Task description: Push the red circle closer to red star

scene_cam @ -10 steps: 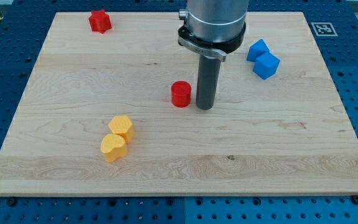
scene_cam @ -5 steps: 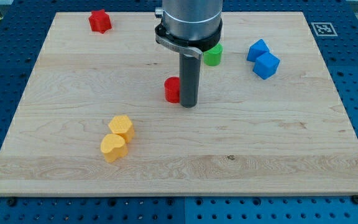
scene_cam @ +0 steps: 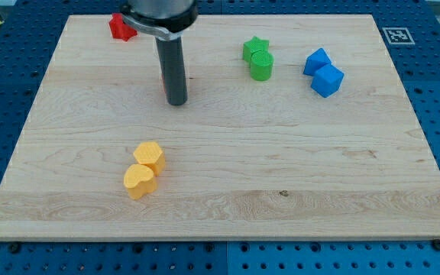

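My tip (scene_cam: 176, 101) rests on the wooden board (scene_cam: 296, 176) at the upper left of centre. The red circle (scene_cam: 163, 85) is almost fully hidden behind the rod; only a thin red edge shows at the rod's left side, touching it. The red star (scene_cam: 118, 27) lies near the board's top left corner, partly covered by the arm's body. It is up and to the left of my tip, a short stretch of board away.
A green star (scene_cam: 255, 47) and a green cylinder (scene_cam: 261, 67) touch each other at top centre-right. A blue triangle and a blue cube lie together at the right. Two yellow blocks (scene_cam: 150, 156) (scene_cam: 139, 182) lie together at lower left.
My tip has slid up and to the view's left, pushing the red circle with it toward the red star. The green blocks, hidden before, now show.
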